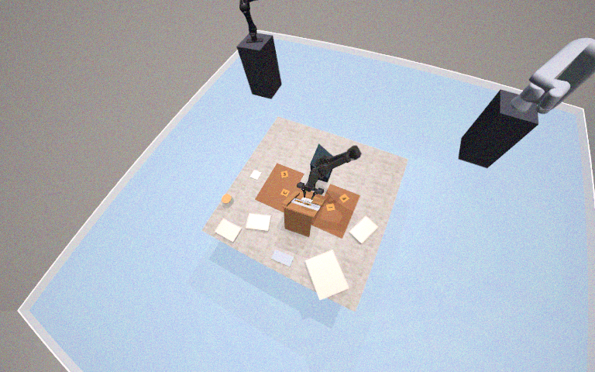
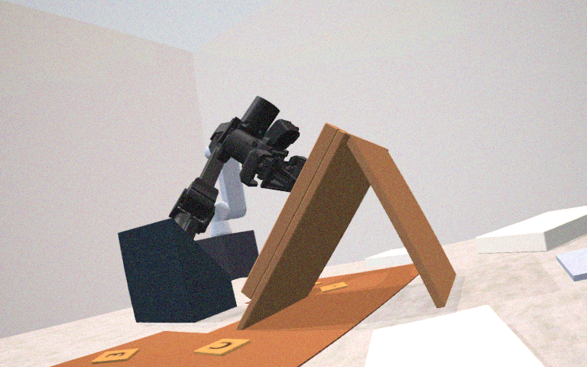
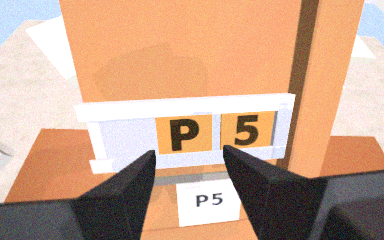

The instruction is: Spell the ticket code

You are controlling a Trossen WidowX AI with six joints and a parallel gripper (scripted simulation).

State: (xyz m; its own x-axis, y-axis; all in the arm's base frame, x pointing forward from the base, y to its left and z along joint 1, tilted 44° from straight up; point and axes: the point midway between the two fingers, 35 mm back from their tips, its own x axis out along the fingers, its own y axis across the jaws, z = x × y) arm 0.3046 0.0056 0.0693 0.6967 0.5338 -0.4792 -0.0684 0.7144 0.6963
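Note:
The letter rail is a white frame on the tilted wooden board. In the wrist view it holds an orange tile P and, to its right, an orange tile 5, with a narrow gap between them. A wider empty stretch lies between P and the upright bar at the rail's left end. The ticket below the rail reads P5. My gripper is open and empty, its fingertips in front of the rail's lower edge around P's lower part. In the exterior view the board hides the fingertips.
Loose orange tiles lie on the brown mat: two left of the board and two right. White slabs and an orange round object stand around the counter. A wooden strip rises beside the rail's right end.

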